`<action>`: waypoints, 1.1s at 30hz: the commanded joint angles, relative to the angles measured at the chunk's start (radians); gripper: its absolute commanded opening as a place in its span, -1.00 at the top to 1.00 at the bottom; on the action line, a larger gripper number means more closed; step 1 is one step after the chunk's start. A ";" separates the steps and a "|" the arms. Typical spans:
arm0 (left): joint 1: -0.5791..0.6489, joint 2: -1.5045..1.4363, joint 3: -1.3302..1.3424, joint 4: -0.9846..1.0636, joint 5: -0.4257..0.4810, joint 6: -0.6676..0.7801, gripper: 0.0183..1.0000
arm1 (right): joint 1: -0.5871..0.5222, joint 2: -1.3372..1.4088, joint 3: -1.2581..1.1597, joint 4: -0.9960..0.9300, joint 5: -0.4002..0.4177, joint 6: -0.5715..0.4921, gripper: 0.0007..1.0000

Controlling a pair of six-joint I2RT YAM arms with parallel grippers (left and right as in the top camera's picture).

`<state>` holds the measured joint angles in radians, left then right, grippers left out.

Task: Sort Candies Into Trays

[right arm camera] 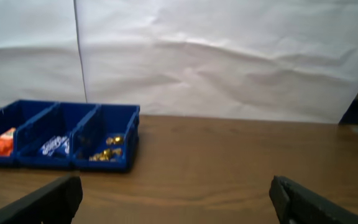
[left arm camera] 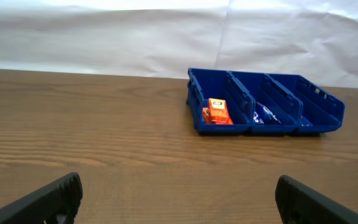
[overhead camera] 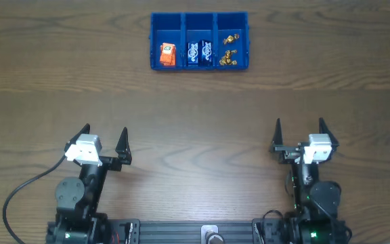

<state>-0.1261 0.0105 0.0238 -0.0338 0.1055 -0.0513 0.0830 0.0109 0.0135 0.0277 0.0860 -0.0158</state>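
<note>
The left claw (overhead camera: 105,130) is wide open, with its two fingers spread far apart and nothing held between them. In the left wrist view the left claw (left arm camera: 178,183) frames bare table (left arm camera: 104,143) between the finger tips. The right claw (overhead camera: 300,123) is equally wide open and holds nothing. The right wrist view shows the right claw (right arm camera: 174,185) over bare wood as well.

Both arms stand folded close to their bases at the near edge of the table (overhead camera: 195,122), the left arm at the left and the right arm at the right. Their fingers point toward the far side. The two claws are well apart from each other and from the tray.

The blue tray (overhead camera: 152,41) sits at the far side of the table, roughly midway between the arms. It has three compartments side by side.

- Left compartment: orange candy (overhead camera: 168,55).
- Middle compartment: blue candies (overhead camera: 200,51).
- Right compartment: gold candies (overhead camera: 229,51).

All the candy lies in the half of each compartment nearer the arms. The left wrist view shows the tray (left arm camera: 194,106) with the orange candy (left arm camera: 218,112) nearest. The right wrist view shows the tray (right arm camera: 129,134) with the gold candies (right arm camera: 107,149) nearest.
</note>
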 commanded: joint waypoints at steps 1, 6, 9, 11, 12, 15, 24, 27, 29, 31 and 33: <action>0.003 -0.006 -0.019 -0.034 0.015 0.003 -0.99 | 0.010 -0.009 -0.006 -0.027 0.018 -0.016 -1.00; 0.003 -0.006 -0.019 -0.034 0.014 0.003 -1.00 | 0.010 -0.006 -0.005 -0.100 0.017 -0.015 -1.00; 0.003 -0.006 -0.019 -0.034 0.014 0.003 -1.00 | 0.010 -0.006 -0.005 -0.101 0.017 -0.015 -1.00; 0.003 -0.006 -0.019 -0.034 0.015 0.003 -1.00 | 0.010 -0.006 -0.005 -0.101 0.017 -0.015 -1.00; 0.003 -0.006 -0.019 -0.034 0.015 0.003 -0.99 | 0.010 -0.006 -0.005 -0.101 0.017 -0.016 -1.00; 0.003 -0.006 -0.019 -0.034 0.015 0.003 -0.99 | 0.010 -0.006 -0.005 -0.101 0.017 -0.015 -1.00; 0.003 -0.006 -0.019 -0.034 0.015 0.003 -1.00 | 0.010 -0.006 -0.005 -0.101 0.017 -0.015 -1.00; 0.003 -0.006 -0.019 -0.034 0.015 0.003 -1.00 | 0.010 -0.006 -0.005 -0.101 0.017 -0.015 -1.00; 0.003 -0.006 -0.019 -0.034 0.015 0.003 -1.00 | 0.010 -0.006 -0.005 -0.101 0.017 -0.015 -1.00; 0.003 -0.006 -0.019 -0.034 0.015 0.003 -1.00 | 0.010 -0.006 -0.005 -0.101 0.017 -0.015 -1.00; 0.003 -0.006 -0.019 -0.034 0.015 0.003 -1.00 | 0.010 -0.006 -0.005 -0.101 0.017 -0.015 -1.00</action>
<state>-0.1261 0.0105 0.0238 -0.0338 0.1055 -0.0513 0.0837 0.0113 0.0097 -0.0692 0.0875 -0.0162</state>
